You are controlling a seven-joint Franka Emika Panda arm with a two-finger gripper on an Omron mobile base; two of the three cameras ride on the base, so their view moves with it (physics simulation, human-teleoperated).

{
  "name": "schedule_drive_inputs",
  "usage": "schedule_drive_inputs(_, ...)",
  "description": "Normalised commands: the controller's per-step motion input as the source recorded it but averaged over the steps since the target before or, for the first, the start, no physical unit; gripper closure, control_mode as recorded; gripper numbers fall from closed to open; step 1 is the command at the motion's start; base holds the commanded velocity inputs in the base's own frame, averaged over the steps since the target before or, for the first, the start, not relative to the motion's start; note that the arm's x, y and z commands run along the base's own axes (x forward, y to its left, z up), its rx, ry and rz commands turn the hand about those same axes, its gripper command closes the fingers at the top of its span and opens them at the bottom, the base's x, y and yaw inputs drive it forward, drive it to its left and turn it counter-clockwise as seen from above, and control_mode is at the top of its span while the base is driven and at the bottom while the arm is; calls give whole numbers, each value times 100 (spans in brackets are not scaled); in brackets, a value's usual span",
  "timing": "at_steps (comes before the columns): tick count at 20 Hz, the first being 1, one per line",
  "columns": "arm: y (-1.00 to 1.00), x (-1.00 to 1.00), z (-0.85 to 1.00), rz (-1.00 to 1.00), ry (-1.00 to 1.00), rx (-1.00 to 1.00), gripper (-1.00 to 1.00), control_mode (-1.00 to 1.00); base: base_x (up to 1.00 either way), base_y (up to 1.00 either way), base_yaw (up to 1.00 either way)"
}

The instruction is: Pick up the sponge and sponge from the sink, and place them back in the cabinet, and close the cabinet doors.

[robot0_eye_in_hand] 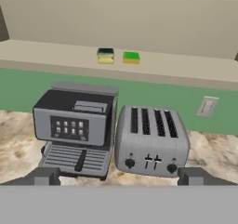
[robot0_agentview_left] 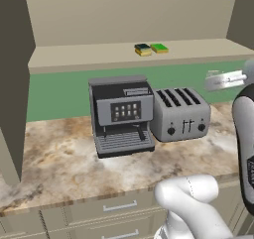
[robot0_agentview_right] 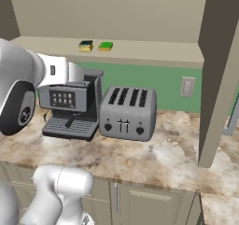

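Observation:
Two sponges lie side by side on the cabinet shelf (robot0_agentview_left: 74,54): the dark-topped sponge (robot0_agentview_left: 142,49) (robot0_agentview_right: 86,45) (robot0_eye_in_hand: 105,56) on the left, the bright green sponge (robot0_agentview_left: 159,48) (robot0_agentview_right: 105,46) (robot0_eye_in_hand: 131,57) on the right. The cabinet doors stand open, one at the left (robot0_agentview_left: 12,94) and one at the right (robot0_agentview_right: 219,70). My gripper (robot0_eye_in_hand: 120,176) is open and holds nothing. It hangs back from the counter, higher than the appliances and roughly level with the shelf. The sink is out of view.
A grey coffee machine (robot0_agentview_left: 121,114) (robot0_eye_in_hand: 76,125) and a silver toaster (robot0_agentview_left: 179,114) (robot0_eye_in_hand: 151,141) stand on the marble counter (robot0_agentview_left: 54,158) under the shelf. A wall outlet (robot0_agentview_right: 187,86) sits on the green backsplash. Beige drawers (robot0_agentview_left: 119,206) run below the counter edge.

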Motion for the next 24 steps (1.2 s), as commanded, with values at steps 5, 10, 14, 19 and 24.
schedule_drive_inputs(5,-54,-44,0,2,-2,0,-100,-100,0,0,0)
schedule_drive_inputs(10,-49,-32,0,1,-1,0,-100,-100,0,0,0)
schedule_drive_inputs(14,-44,-24,0,1,0,0,-100,-100,0,0,0)
schedule_drive_inputs(19,-38,-23,0,1,0,0,-100,-100,0,0,0)
schedule_drive_inputs(24,-40,-28,0,3,0,0,-100,-100,0,0,0)
